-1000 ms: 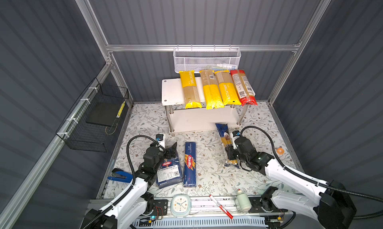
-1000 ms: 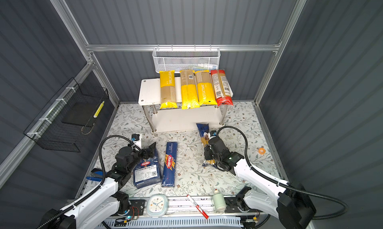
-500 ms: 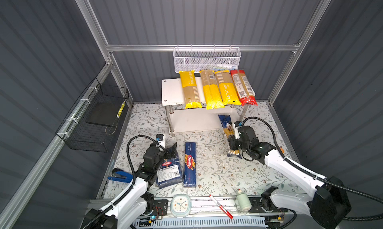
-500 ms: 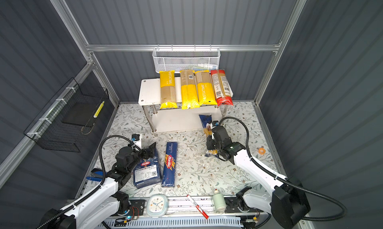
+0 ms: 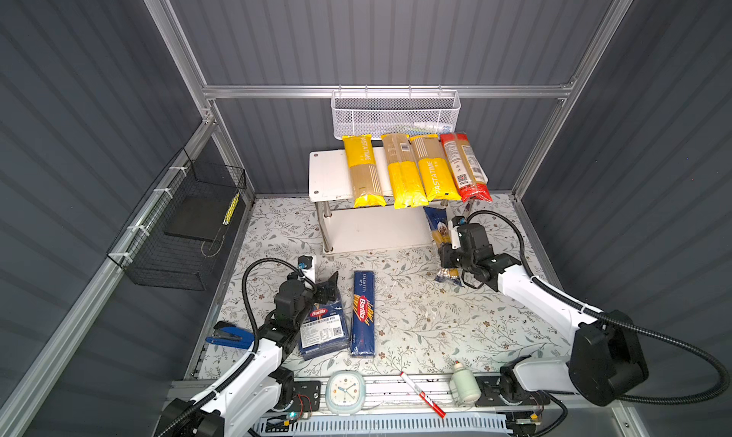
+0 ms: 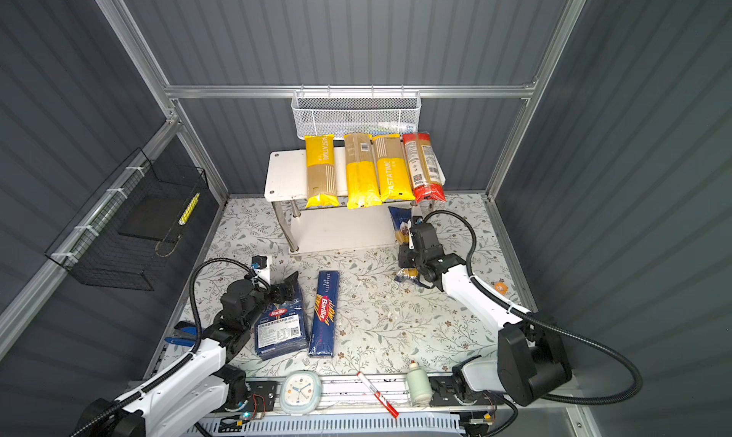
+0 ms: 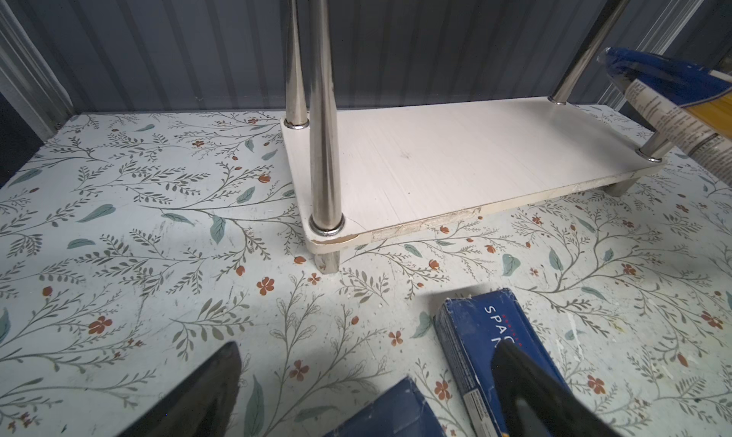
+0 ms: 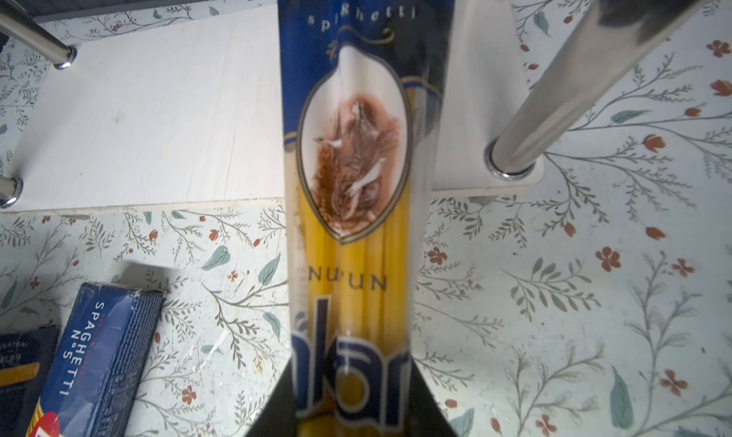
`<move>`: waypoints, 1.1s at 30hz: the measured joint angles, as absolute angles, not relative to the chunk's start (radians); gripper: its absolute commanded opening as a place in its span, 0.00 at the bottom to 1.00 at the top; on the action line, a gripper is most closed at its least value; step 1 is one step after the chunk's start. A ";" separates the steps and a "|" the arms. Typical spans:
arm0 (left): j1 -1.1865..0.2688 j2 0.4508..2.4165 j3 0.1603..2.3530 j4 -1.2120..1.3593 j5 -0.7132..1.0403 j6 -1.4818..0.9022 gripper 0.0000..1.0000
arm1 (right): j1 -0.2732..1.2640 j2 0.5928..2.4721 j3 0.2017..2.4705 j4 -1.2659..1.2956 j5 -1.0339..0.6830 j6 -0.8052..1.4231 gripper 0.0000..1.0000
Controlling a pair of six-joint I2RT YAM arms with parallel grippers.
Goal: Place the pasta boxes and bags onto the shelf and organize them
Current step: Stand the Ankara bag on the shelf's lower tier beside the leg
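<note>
Movement is on the right only: near the front, the left gripper (image 5: pixel 328 290) hovers, jaws spread, over the wide Barilla box (image 5: pixel 323 332) beside the narrow Barilla box (image 5: pixel 363 316). Farther in, the right gripper (image 5: pixel 449 257), clamped on the ankara bag (image 5: pixel 437 225), has advanced to the lower board (image 5: pixel 376 229) of the shelf (image 5: pixel 328 173). Judged step: shelving this bag; it must clear the chrome leg (image 8: pixel 554 98) alongside and the four overhanging bags (image 5: pixel 400 173).

We see the right pincer (image 5: pixel 448 257), clamped on the yellow-and-navy bag (image 5: pixel 437 223), carried from mid-table (image 5: pixel 416 316) towards the shelf (image 5: pixel 328 173). The bag's navy end, earlier above the floral surface, now overhangs the lower board (image 8: pixel 158 118) beside a chrome leg (image 8: pixel 562 90).
</note>
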State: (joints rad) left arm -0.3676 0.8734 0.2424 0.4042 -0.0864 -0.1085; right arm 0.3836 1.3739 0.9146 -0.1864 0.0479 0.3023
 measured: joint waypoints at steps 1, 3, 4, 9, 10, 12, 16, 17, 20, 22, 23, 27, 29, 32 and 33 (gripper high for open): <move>-0.368 0.873 0.242 0.404 -0.086 -0.109 0.99 | 0.377 1.386 0.923 -0.179 0.043 0.303 0.28; -0.368 0.873 0.242 0.404 -0.086 -0.109 0.99 | 0.364 1.408 0.937 -0.165 0.028 0.303 0.28; -0.368 0.873 0.242 0.404 -0.086 -0.109 0.99 | 0.359 1.419 0.944 -0.160 0.023 0.303 0.28; -0.368 0.874 0.242 0.404 -0.086 -0.109 0.99 | 0.340 1.481 0.988 -0.139 0.006 0.303 0.28; -0.368 0.873 0.242 0.404 -0.086 -0.109 0.99 | 0.337 1.494 0.998 -0.133 0.002 0.303 0.28; -0.368 0.873 0.242 0.404 -0.086 -0.109 0.99 | 0.333 1.520 1.018 -0.119 -0.002 0.305 0.28; -0.368 0.874 0.242 0.404 -0.086 -0.109 0.99 | 0.327 1.563 1.046 -0.085 -0.006 0.307 0.28; -0.368 0.875 0.242 0.404 -0.086 -0.109 0.99 | 0.325 1.577 1.053 -0.076 -0.006 0.307 0.28; -0.368 0.876 0.242 0.404 -0.086 -0.109 0.99 | 0.323 1.609 1.068 -0.058 -0.008 0.307 0.28; -0.368 0.876 0.242 0.404 -0.086 -0.109 0.99 | 0.321 1.623 1.068 -0.049 -0.009 0.307 0.29; -0.368 0.876 0.242 0.404 -0.086 -0.109 0.99 | 0.321 1.629 1.068 -0.045 -0.008 0.307 0.29; -0.368 0.876 0.242 0.404 -0.086 -0.109 0.99 | 0.319 1.652 1.068 -0.031 -0.001 0.307 0.29; -0.368 0.876 0.242 0.404 -0.086 -0.109 0.99 | 0.318 1.660 1.068 -0.019 0.003 0.306 0.29; -0.368 0.876 0.242 0.404 -0.086 -0.109 0.99 | 0.315 1.669 1.073 -0.008 0.009 0.306 0.31; -0.368 0.876 0.242 0.404 -0.086 -0.109 0.99 | 0.315 1.673 1.079 -0.008 0.011 0.307 0.31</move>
